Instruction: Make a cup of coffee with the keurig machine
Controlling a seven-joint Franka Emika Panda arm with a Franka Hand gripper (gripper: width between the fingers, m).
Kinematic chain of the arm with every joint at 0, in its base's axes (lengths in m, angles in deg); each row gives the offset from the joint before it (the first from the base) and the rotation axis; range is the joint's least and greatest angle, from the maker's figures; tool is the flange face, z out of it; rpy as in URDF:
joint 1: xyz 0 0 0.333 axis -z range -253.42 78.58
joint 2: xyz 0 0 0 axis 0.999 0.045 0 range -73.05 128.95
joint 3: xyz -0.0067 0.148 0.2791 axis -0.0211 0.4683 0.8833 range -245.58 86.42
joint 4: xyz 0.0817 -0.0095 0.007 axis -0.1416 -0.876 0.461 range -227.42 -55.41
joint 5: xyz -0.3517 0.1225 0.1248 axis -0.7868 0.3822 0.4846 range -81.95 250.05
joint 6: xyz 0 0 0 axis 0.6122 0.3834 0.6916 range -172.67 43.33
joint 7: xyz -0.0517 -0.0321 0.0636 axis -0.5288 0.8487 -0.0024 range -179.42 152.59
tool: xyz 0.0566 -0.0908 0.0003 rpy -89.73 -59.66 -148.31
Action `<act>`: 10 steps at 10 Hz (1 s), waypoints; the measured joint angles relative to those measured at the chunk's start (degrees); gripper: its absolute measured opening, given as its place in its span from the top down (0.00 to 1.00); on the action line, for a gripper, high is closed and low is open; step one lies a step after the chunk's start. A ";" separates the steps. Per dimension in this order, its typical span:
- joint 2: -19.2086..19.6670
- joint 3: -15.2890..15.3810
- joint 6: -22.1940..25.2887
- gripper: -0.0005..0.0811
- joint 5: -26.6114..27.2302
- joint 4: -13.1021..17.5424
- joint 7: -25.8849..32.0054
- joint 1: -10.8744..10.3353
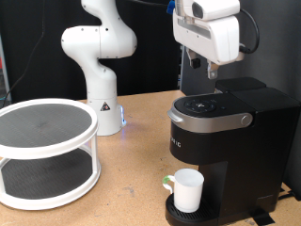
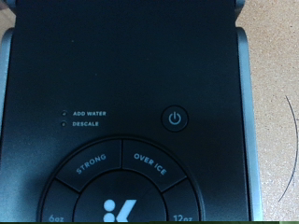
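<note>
The keurig machine stands on the wooden table at the exterior view's right, with its lid down. The white cup stands upright on its drip tray under the spout. My gripper hangs just above the machine's top, pointing down, with nothing seen in it. The wrist view looks straight down on the machine's black top panel, with the power button, the STRONG and OVER ICE buttons and the silver rim. No fingers show in the wrist view.
A white two-tier round rack stands at the exterior view's left. The arm's white base stands behind it at centre. The bare wooden tabletop lies between the rack and the machine.
</note>
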 joint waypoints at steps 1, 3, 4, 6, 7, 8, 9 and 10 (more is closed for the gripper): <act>0.41 0.15 -0.16 0.29 -0.50 -0.02 0.00 0.00; 1.17 0.38 -1.23 0.68 -1.67 -0.43 0.00 0.00; 1.30 0.46 -1.91 0.68 -2.36 -0.89 -0.01 0.00; 1.52 0.67 -3.03 0.96 -4.31 -1.97 -0.73 0.00; 1.58 0.82 -4.46 0.96 -5.37 -2.80 -1.61 0.00; 1.58 0.96 -6.97 0.99 -6.03 -3.93 -2.69 0.00; 1.58 1.04 -9.58 0.99 -6.13 -5.19 -3.19 0.00; 1.56 1.06 -11.80 0.99 -5.78 -6.31 -3.22 0.00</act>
